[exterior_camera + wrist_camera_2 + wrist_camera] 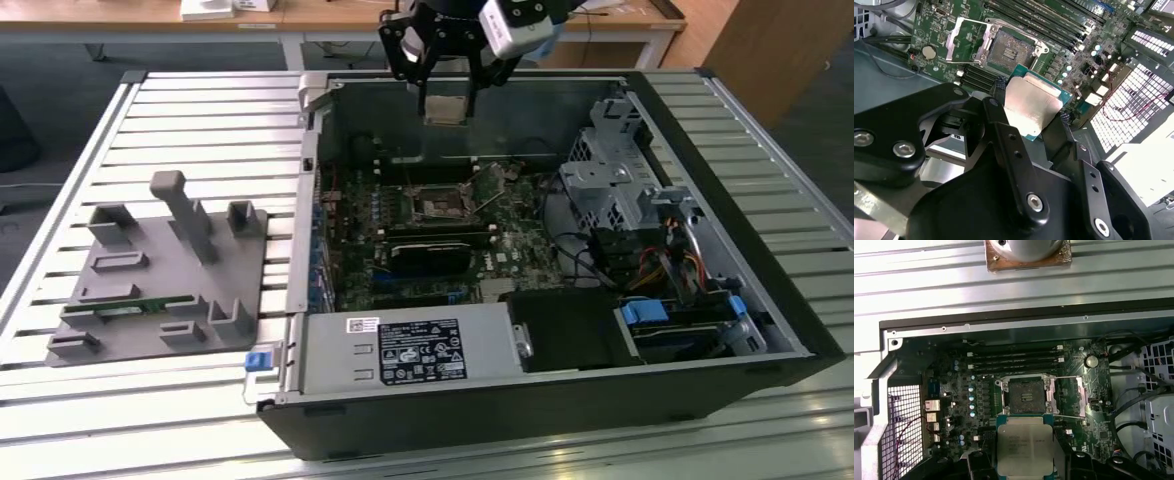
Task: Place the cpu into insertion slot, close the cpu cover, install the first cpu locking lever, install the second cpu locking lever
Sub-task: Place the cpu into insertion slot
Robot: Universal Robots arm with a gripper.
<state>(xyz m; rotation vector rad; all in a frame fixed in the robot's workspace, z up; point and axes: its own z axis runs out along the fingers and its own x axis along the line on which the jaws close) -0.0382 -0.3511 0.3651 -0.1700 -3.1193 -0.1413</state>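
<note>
1. The cpu [1031,107] is pinched by its edges in my claw [1032,100], metal top showing in both wrist views.
2. It is up in the air, well apart from the insertion slot [1026,395].
3. The slot sits bare on the green board [934,30].
4. The cpu cover [951,45] stands flipped open beside the slot.
5. In the exterior view I hang over the computer case [467,430], near its far wall.

Silvery-topped, green-edged cpu [1024,447]; black insertion slot [1026,396], silver rim; green circuit board [1099,412]; black hand [1032,100].
</note>
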